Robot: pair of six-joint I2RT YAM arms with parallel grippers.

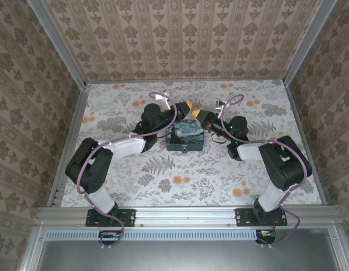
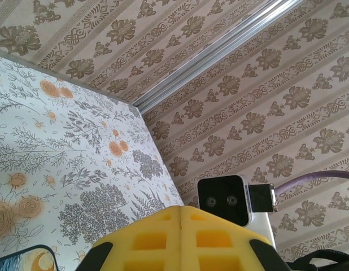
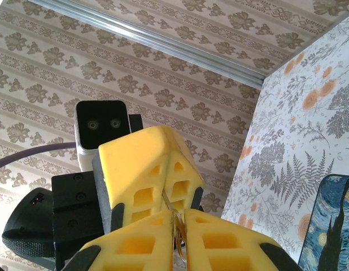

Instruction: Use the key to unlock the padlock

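Both grippers are close together in the air over the painted box (image 1: 186,137). My right gripper (image 3: 179,214) is slightly open around a thin brass-coloured key ring (image 3: 180,240) that stands edge-on in its gap. The ring's top reaches the seam of my left gripper (image 3: 166,135), which is shut right in front; whether it pinches the ring I cannot tell. From its own camera the left gripper (image 2: 181,210) shows its yellow fingers pressed together. Seen from above, the left gripper (image 1: 184,106) and right gripper (image 1: 198,115) are almost tip to tip. The padlock shows on the front of the box; the key's blade is hidden.
The dark box with its swirly blue-and-yellow lid sits mid-table below the grippers, with its front and most of its lid showing. Patterned walls (image 1: 180,39) close in the flowered table (image 1: 180,180) on three sides.
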